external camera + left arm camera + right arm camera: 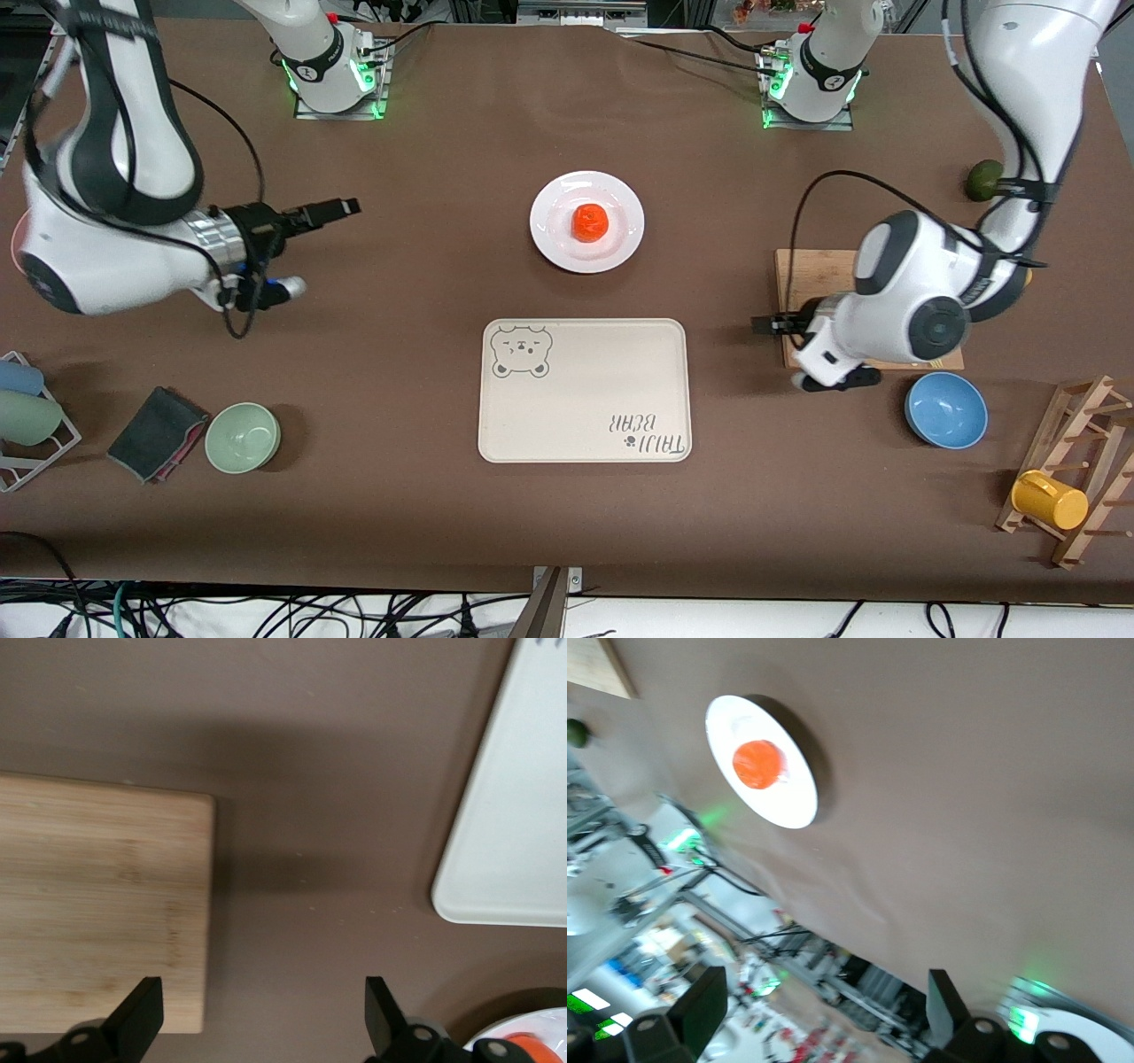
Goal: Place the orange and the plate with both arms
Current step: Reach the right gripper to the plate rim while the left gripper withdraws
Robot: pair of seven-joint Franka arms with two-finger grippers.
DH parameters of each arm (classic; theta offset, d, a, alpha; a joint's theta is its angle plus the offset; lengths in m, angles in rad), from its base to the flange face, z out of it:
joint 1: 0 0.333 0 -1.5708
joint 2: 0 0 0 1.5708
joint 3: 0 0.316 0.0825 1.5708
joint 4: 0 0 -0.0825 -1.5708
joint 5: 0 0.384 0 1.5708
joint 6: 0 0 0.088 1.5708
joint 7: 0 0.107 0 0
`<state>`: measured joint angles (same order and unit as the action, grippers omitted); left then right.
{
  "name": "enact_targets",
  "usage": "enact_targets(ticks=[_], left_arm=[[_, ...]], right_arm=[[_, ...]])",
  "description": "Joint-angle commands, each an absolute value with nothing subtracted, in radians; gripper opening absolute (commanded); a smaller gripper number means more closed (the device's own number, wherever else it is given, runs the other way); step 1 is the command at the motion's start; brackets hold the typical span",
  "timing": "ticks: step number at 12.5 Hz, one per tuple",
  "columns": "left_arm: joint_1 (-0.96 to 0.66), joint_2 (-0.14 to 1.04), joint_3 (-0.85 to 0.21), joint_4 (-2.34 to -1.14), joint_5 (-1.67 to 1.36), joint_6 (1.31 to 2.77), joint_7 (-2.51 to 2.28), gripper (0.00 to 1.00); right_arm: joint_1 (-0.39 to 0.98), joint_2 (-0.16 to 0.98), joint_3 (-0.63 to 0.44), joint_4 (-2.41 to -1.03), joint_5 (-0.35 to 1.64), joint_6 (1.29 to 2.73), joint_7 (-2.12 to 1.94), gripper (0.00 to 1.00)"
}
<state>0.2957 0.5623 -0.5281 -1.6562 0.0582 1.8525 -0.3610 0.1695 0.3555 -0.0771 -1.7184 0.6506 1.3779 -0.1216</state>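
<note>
Brown tabletop [425,292]: carries everything below.
Orange [590,221]: bright orange-red, sitting in the middle of the plate.
Plate [554,244]: white and round, midway between the two arm bases, farther from the front camera than the tray.
Tray [585,416]: cream, rectangular, bear drawing in one corner, bare of objects.
Left gripper [769,326]: well above the table at the edge of the wooden board, fingers spread wide, holding nothing.
Right gripper [344,208]: up over bare table toward the right arm's end, pointing toward the plate, fingers apart, holding nothing.
Wooden board [811,275]: under the left arm, toward its end of the table.
Blue bowl [945,410]: just nearer the front camera than the board.
Green bowl [243,437]: toward the right arm's end, beside a folded dark cloth [155,432].
Dark green fruit [983,180]: farther from the front camera than the board.
</note>
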Motion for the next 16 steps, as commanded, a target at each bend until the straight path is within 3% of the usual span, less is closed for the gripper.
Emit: enact_targets(ticks=[1, 6, 9, 12, 16], left_arm=[[0.334, 0.512, -0.542, -1.631, 0.084, 1.786, -0.324, 1.0], [0.402, 0.495, -0.532, -1.545, 0.112, 1.654, -0.198, 1.0], [0.355, 0.474, -0.506, -1.407, 0.114, 1.502, -0.193, 1.0], [0.114, 0.349, -0.2, -1.374, 0.011, 1.454, -0.16, 1.0], [-0.036, 0.215, -0.005, -1.385, -0.018, 1.407, -0.097, 1.0]], right_arm=[[0.19, 0.321, -0.023, -1.857, 0.759, 1.544, -0.121, 1.0], [0.195, 0.359, 0.22, -2.029, 0.989, 1.97, -0.279, 1.0], [0.195, 0.437, 0.3, -2.028, 1.041, 1.996, -0.377, 1.0], [0.199, 0.485, 0.321, -2.043, 1.089, 2.014, -0.5, 1.0], [0.209, 0.572, 0.321, -2.056, 1.178, 2.063, -0.692, 1.0]])
